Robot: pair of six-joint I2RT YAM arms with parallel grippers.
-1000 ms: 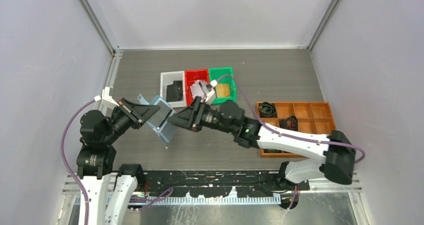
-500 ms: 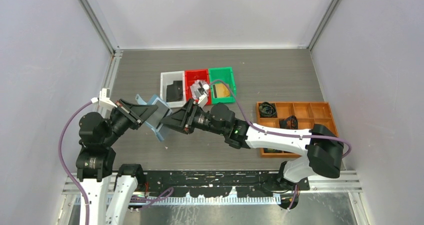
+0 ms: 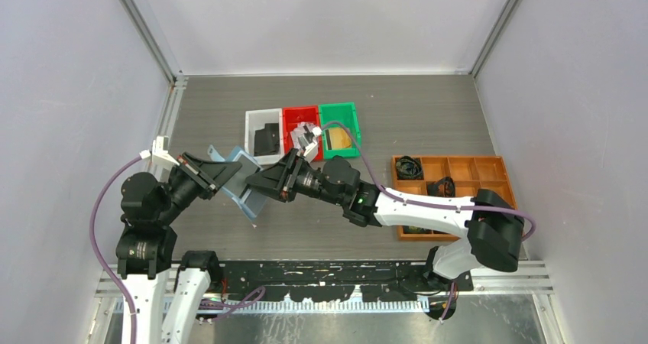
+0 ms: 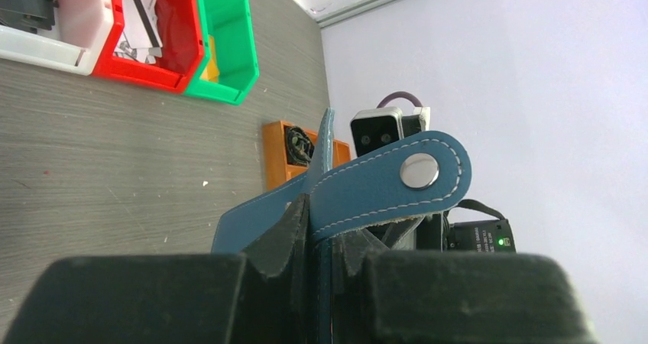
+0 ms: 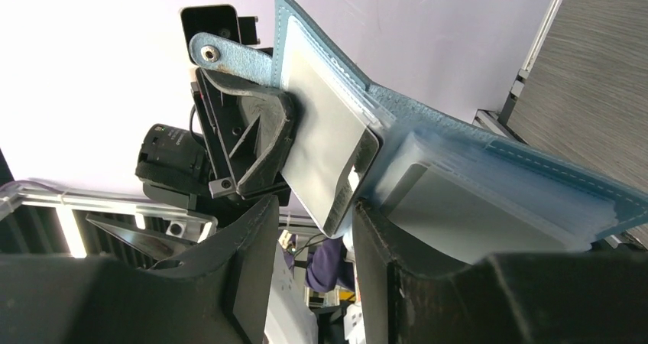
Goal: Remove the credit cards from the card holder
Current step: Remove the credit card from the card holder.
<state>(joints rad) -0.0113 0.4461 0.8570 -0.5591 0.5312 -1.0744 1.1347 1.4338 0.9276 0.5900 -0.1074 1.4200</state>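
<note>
The card holder (image 3: 246, 182), a blue wallet, hangs open above the table between both arms. My left gripper (image 3: 226, 171) is shut on its cover edge; the snap tab (image 4: 397, 182) sticks out past the gripper (image 4: 333, 241). A silver-grey credit card (image 5: 325, 149) pokes out of a slot in the wallet (image 5: 504, 177). My right gripper (image 5: 312, 223) is open, with the card's lower corner between its fingers, close to the right finger (image 5: 376, 245). In the top view the right gripper (image 3: 258, 182) meets the wallet's right side. More cards lie in the bins: silver (image 3: 305, 138), gold (image 3: 341, 139).
White (image 3: 252, 122), red (image 3: 299, 113) and green (image 3: 338, 110) bins stand in a row behind the wallet. An orange compartment tray (image 3: 458, 168) with coiled black cables sits at the right, under the right arm. Enclosure walls stand on three sides.
My right gripper has moved left up to the wallet, most of it in the first half second. The left gripper and wallet have hardly shifted.
</note>
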